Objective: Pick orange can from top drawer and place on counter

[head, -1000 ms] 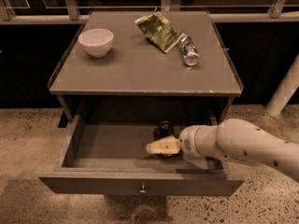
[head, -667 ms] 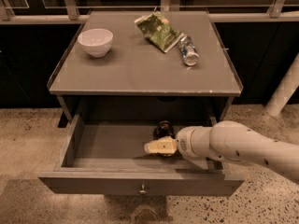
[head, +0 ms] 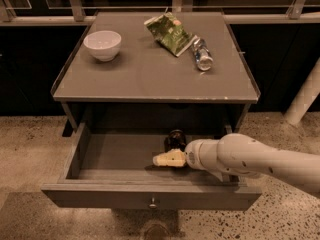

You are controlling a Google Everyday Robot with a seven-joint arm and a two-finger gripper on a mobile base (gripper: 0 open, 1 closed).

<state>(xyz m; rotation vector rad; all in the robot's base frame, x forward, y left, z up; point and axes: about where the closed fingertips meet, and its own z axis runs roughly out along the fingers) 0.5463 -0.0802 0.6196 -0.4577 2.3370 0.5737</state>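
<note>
One can (head: 175, 139) lies on its side, long axis horizontal, at the open drawer's (head: 112, 159) far side; the tool (head: 169, 159) sits just nearer, whether clenched I cannot tell.

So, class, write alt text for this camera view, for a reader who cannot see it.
A robot arm reaches into the open top drawer, its pincer near a dark can. On the counter above sit a white bowl, a green bag and a silver can on its side.
</note>
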